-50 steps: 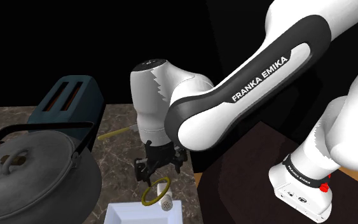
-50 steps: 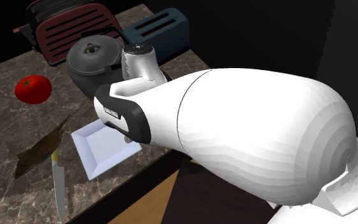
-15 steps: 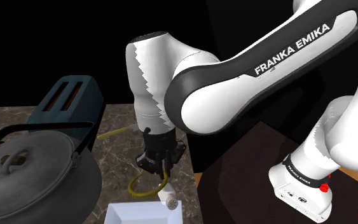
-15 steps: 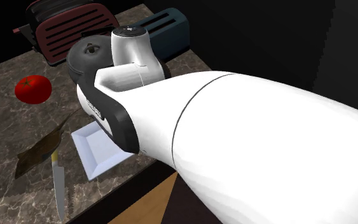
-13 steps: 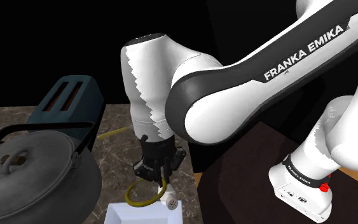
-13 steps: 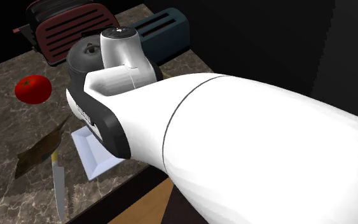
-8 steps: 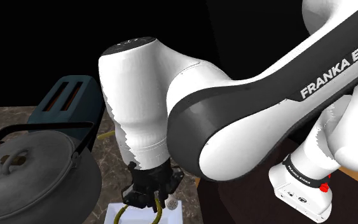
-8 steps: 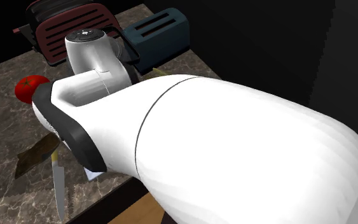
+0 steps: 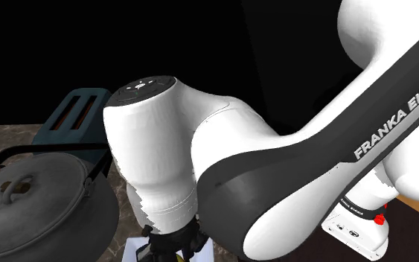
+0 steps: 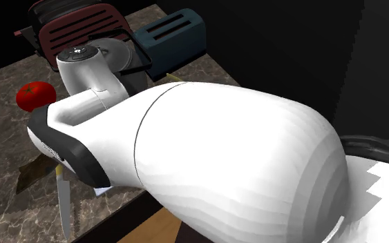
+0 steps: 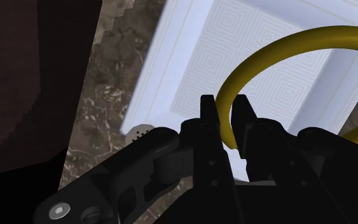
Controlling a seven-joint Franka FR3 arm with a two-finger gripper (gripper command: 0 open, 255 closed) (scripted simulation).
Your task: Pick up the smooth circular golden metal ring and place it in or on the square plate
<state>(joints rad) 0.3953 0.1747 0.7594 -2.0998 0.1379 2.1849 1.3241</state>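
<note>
Logging grasp state. Tool (image 11: 225, 109) is clamped on the ring (image 11: 266, 53): both black fingers press the yellow-gold band from either side. The rest of the loop arcs away from the fingertips over the square plate (image 11: 190, 73). I cannot tell whether the ring touches the plate. The plate is white, with a fine pattern of nested squares on its floor. It lies on the dark marbled tabletop (image 11: 110, 95). A small round perforated cap (image 11: 138, 132) shows just beside the tool body, at the plate's edge.

Writing: white capitals on the dark band of my arm (image 9: 274, 193), at the right edge of the shoulder view, read "FRANKA EMIK" and run off the frame. A smaller line of lettering sits on the white base at lower right, next to a red button (image 9: 379, 219); it is too small to read. Lettering on the dark band at the left of the second exterior view is also illegible.

Surroundings, shoulder view: dark kettle (image 9: 29, 201) at lower left, blue-grey toaster (image 9: 77, 119) behind it. Second exterior view: red tomato (image 10: 35, 95) at left, knife (image 10: 65, 200) at lower left, one white plate corner just beneath the arm.
</note>
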